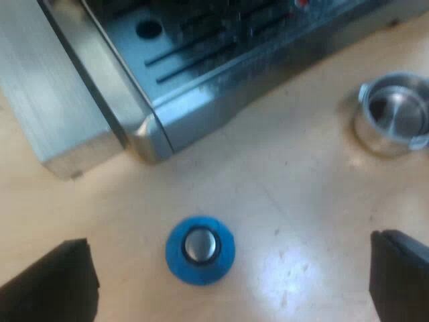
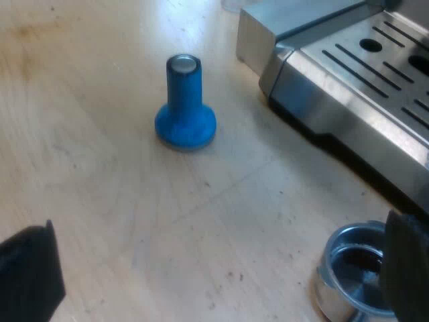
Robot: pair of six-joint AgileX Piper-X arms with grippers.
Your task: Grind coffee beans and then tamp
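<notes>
While the right jaws gape empty, the left jaws hang wide over the upright blue tamper [image 1: 200, 249], probably to grasp it. Next: drop squarely, then close.

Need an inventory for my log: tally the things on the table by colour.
Blue: 1, the tamper
Silver metal: 2, the espresso machine and the holder
Total: 3
</notes>
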